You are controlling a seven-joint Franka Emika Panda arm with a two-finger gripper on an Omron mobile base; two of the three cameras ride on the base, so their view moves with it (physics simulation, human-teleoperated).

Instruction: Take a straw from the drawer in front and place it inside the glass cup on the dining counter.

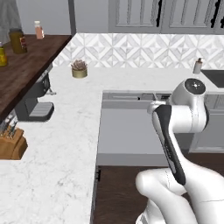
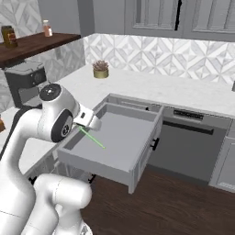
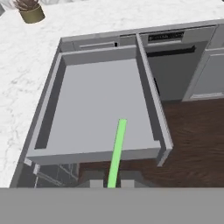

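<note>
Green straw [image 3: 117, 151] runs out from between the fingertips of the pincer [image 3: 111, 183], which pinches its upper end, holding it slanted above the pulled-out grey drawer [image 3: 98, 107] set into the white marble bench [image 2: 151, 87].

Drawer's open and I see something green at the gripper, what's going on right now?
The gripper is holding the light-green straw above the open drawer, which is pulled out from under the marble counter. In the hand view the straw runs out from between the fingertips over the drawer's bare grey floor. So the straw is picked up; carrying it to the glass cup is not yet done. A small potted plant sits on the counter behind.
</note>
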